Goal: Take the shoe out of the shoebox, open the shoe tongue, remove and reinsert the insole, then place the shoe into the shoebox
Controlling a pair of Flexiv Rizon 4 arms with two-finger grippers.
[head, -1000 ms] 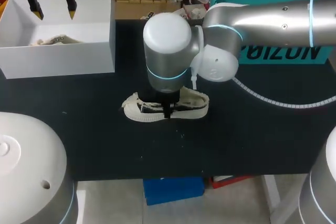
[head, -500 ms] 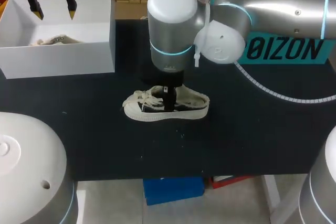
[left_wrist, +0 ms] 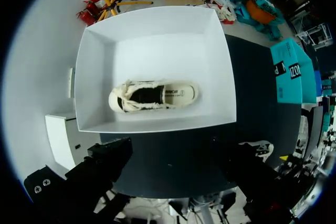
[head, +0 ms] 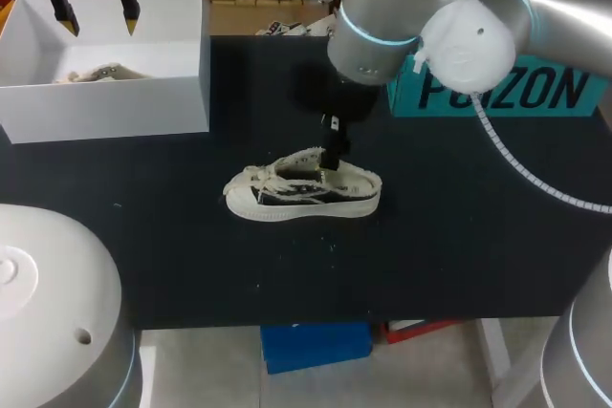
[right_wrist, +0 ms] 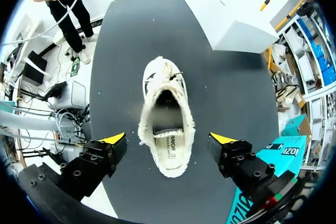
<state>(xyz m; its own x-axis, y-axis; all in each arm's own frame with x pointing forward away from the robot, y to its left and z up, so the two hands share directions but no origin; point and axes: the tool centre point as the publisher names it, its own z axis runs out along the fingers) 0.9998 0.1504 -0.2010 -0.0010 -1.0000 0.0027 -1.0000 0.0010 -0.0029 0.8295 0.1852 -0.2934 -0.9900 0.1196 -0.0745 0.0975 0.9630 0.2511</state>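
Right tool (right_wrist: 169, 139) wide open above the shoe (right_wrist: 164, 100) — left tool (head: 96, 10) apparently open over the shoebox (head: 115, 107).

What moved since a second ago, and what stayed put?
The right pincer lifted up and back from the shoe; it is open above it, holding nothing. The shoe stayed where it lay. The left pincer stayed over the shoebox, with the other shoe inside.

Head camera: high behind the robot, looking steeply down on the black table (head: 459, 265), with the white cardboard shoebox (head: 105, 102) at upper left. The left wrist camera faces straight down into that box from well above. The right wrist camera, nearer, looks down on the cream canvas shoe (right_wrist: 167, 124), which lies at the head view's centre.
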